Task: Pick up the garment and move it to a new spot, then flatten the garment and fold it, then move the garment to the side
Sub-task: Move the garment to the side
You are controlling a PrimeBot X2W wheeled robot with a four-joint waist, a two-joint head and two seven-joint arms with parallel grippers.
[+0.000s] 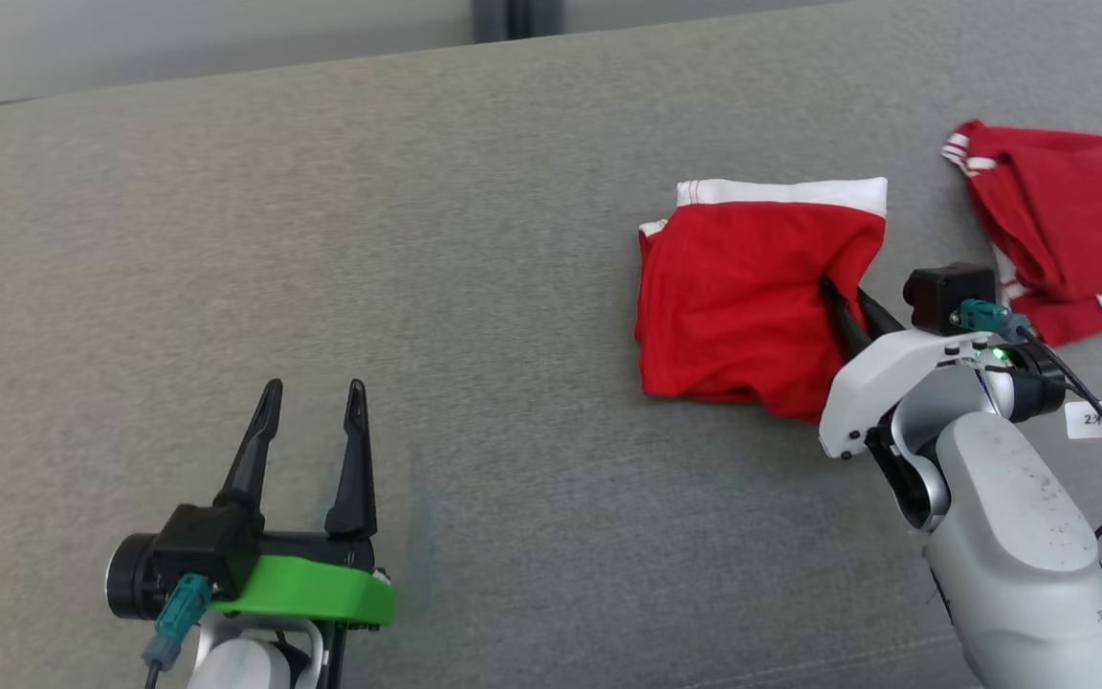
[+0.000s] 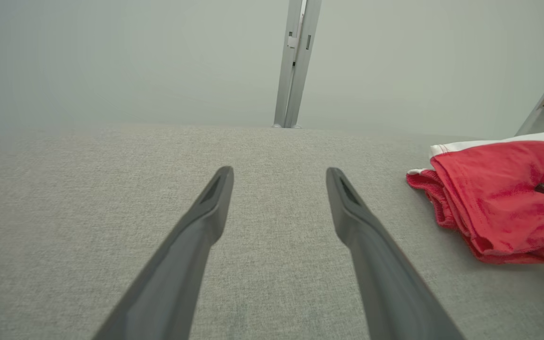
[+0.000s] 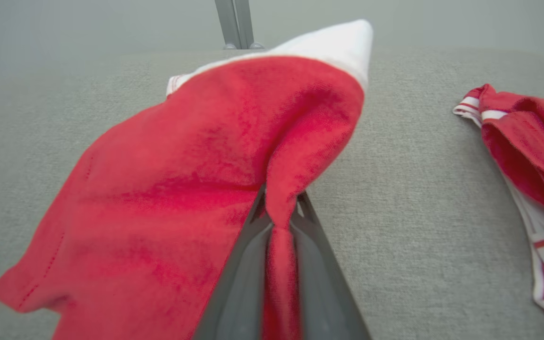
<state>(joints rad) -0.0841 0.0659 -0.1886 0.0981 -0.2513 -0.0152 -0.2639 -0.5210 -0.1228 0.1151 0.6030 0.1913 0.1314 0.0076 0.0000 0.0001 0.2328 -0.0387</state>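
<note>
The garment (image 1: 742, 297) is a red piece with a white band, lying folded on the grey cushion right of centre. My right gripper (image 1: 846, 299) is shut on a fold at its right edge; in the right wrist view the red cloth (image 3: 215, 189) is pinched between the two dark fingers (image 3: 239, 264) and lifts into a ridge. The garment (image 2: 498, 198) also lies at the right of the left wrist view. My left gripper (image 1: 312, 400) stands open over bare cushion at the lower left, well away from the garment, with nothing between its fingers (image 2: 196, 236).
A second red garment with white stripes (image 1: 1068, 239) lies at the far right edge of the cushion (image 1: 321, 239), also seen as the striped garment (image 3: 531, 156) in the right wrist view. A metal post (image 2: 298, 61) stands behind the cushion's back edge.
</note>
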